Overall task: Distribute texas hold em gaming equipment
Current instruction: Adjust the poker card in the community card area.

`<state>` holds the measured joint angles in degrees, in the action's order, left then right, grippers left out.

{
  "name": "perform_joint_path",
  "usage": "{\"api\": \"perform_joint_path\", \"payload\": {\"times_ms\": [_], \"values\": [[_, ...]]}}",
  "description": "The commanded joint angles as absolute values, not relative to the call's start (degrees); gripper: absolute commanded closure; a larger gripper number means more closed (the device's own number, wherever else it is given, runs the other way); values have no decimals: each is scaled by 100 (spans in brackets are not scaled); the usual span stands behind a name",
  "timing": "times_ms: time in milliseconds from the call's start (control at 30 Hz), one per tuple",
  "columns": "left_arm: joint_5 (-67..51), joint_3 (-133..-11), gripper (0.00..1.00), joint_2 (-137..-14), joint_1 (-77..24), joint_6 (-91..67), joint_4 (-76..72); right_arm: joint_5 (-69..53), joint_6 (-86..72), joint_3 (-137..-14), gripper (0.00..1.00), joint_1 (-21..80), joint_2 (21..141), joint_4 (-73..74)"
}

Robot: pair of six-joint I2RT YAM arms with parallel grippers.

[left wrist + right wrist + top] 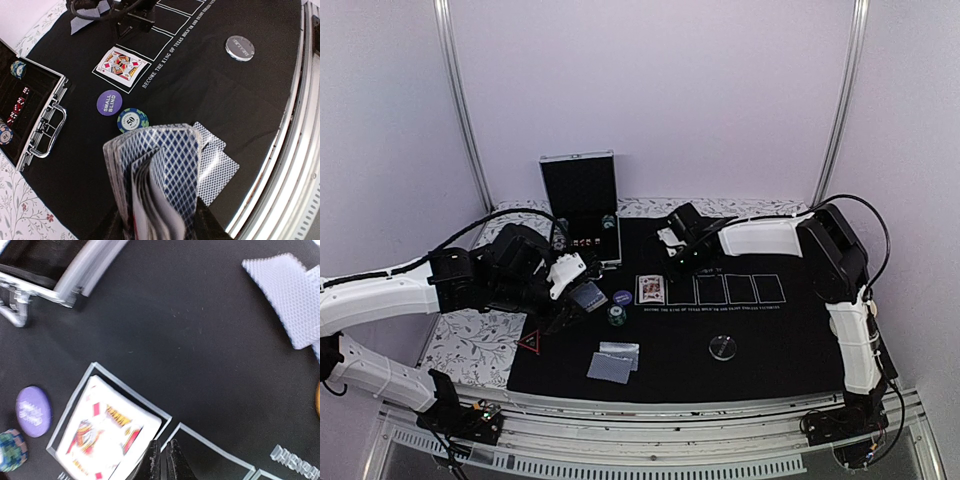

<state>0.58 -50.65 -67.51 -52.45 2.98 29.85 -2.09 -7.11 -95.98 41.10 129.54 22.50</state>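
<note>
**Splayed deck on the left, shut tips at the king's edge**

Your left pincer (578,292) is clamped on the deck of cards (160,165) above the left part of the black mat (770,340). The deck is splayed, not squared, and I judge that the main risk. A tilt or a quick swing could let outer cards slide out. They would drop over the green chip (132,120), the purple small-blind disc (109,102) or the two face-down cards (215,165) just to the near side. The red triangle marker (529,342) lies at the mat's near left edge, out of that path.

Further right, the face-up king (102,432) lies in the leftmost printed rectangle. Your right pincer (162,455), tips pressed together on nothing I can see, is at that card's right edge. A sideways move at this height could, I think, drag the king off its box.

In the left wrist view the deck covers the pincer's own fingers, so you cannot tell how deep the grip goes. The open case (35,110) at the far left is cut off, its contents only partly readable. The right wrist view is smeared, and whether the tips touch card or mat cannot be told. The clear dealer disc (723,347) lies well apart at the near right.
</note>
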Motion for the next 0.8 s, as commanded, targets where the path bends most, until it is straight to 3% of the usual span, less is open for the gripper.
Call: {"api": "perform_joint_path", "payload": {"times_ms": [0, 267, 767], "values": [[-2, -5071, 62, -6662, -5169, 320, 2936, -274, -845, -9325, 91, 4168, 11991, 2139], [-29, -5080, 62, -6652, -5171, 333, 2936, -416, -1240, -8102, 88, 4234, 10924, 1734], [-61, -5071, 62, -6645, -5170, 334, 2936, -562, -1591, -8201, 91, 4279, 12101, 1536]]}}
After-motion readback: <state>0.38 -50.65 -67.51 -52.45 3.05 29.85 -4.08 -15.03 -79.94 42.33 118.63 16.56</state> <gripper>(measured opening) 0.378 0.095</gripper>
